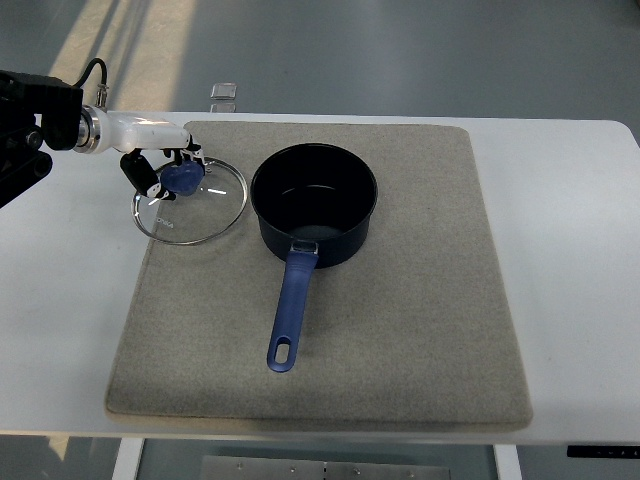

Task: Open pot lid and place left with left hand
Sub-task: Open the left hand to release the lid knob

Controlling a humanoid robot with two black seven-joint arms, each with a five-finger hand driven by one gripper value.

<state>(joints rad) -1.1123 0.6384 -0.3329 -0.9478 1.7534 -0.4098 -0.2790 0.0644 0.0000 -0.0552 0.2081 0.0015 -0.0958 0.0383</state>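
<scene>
Left robot hand point(165, 168) grips blue knob of glass lid point(190, 203), lid flat near surface's point(570, 250) left edge, beside open pot point(314, 205)

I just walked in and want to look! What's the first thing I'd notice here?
Probably the dark blue pot in the middle of the grey mat, open on top, with its long blue handle pointing toward the near edge. Just left of it lies the glass lid, flat on the mat's edge. The robot's left hand reaches in from the left, with its fingers around the lid's blue knob.
</scene>
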